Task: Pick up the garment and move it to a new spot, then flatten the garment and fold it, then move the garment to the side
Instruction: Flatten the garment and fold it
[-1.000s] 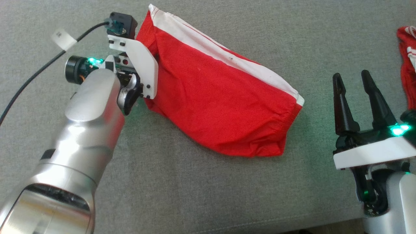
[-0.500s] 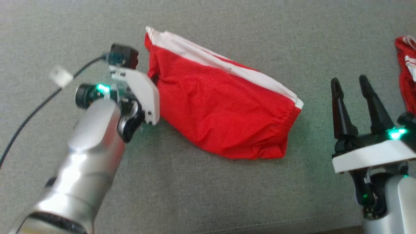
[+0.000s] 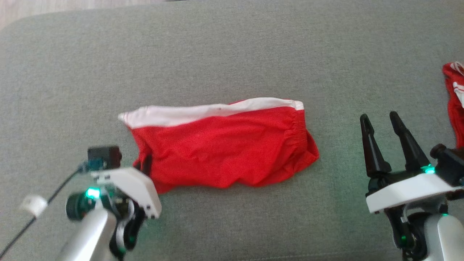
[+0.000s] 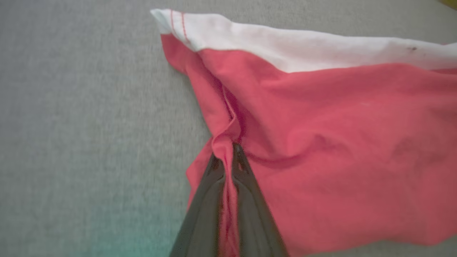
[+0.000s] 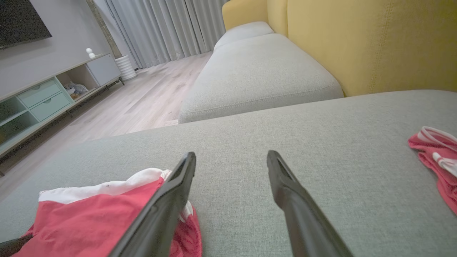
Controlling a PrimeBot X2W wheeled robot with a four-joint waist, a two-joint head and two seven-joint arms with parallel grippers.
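— One broad grey sofa cushion (image 3: 232,54) carried all of it, didn't it? Where did we have the garment (image 3: 224,145)?

— Near the middle of that cushion, lying fairly flat on the fabric. It was the next biggest thing in front of us, well apart from the other red cloth (image 3: 455,98) at our far right edge.

— Which way did it run?

— Its long axis ran across us, left to right. The white band (image 3: 203,113) lay along the far long side. The gathered end pointed toward our right arm and the looser, open end toward our left.

— Why did we have the left arm down there?

— Our left gripper (image 4: 225,159) had its fingers pressed together on a pinch of red cloth at that left end, low on the edge and away from the white band. We judged that to be the hold for tugging the garment straighter. Taking it by an end should let the rest trail along the long axis rather than bunch up.

— And the right one?

— Our right gripper (image 3: 378,116) hovered near the gathered end without touching it, fingers apart with nothing between them, pointing away from us. We read that as standing clear so it wouldn't snag the tug. It also looked near enough to take the other end when the flattening came.
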